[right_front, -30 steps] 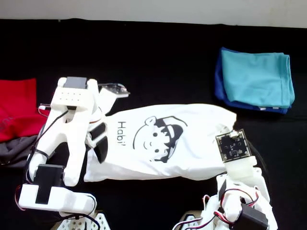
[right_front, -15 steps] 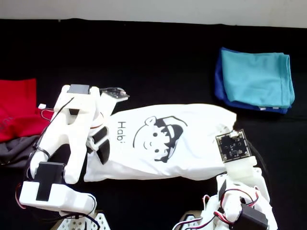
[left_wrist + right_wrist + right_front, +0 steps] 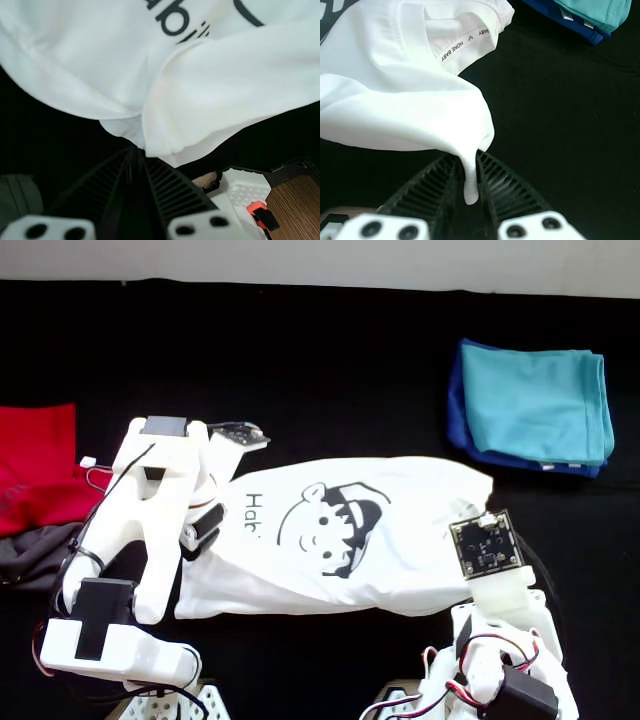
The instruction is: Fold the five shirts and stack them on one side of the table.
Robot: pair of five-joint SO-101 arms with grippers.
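Progress: two of five appear done. A folded teal shirt (image 3: 535, 405) sits squared on a folded blue shirt (image 3: 460, 430) at the far right of the table (image 3: 330, 360). This looks to be the stack side.

In work: white shirt (image 3: 340, 535) with a cartoon-face print, laid lengthwise across the middle of the table, print up. Its collar end points toward the stack. It looks narrowed but not yet folded down to stack size.

Left to do: a red shirt (image 3: 35, 455) and a dark grey shirt (image 3: 30, 550) lie loose at the left edge, the grey one nearer the arms and touching the red. Neither is folded. Estimate: third shirt under way, two more after it.

Left hand (image 3: 136, 150): low over the shirt's hem end, arm stretched forward from its base. The fingers are closed to a narrow pinch on a bunched corner of white fabric.

Right hand (image 3: 468, 162): at the collar end, wrist pitched down near its own base. The fingers are nearly together, with a tongue of white fabric hanging between them. The neck label is just beyond.

Both ends are held, so the cloth is ready for a lift or fold-over.
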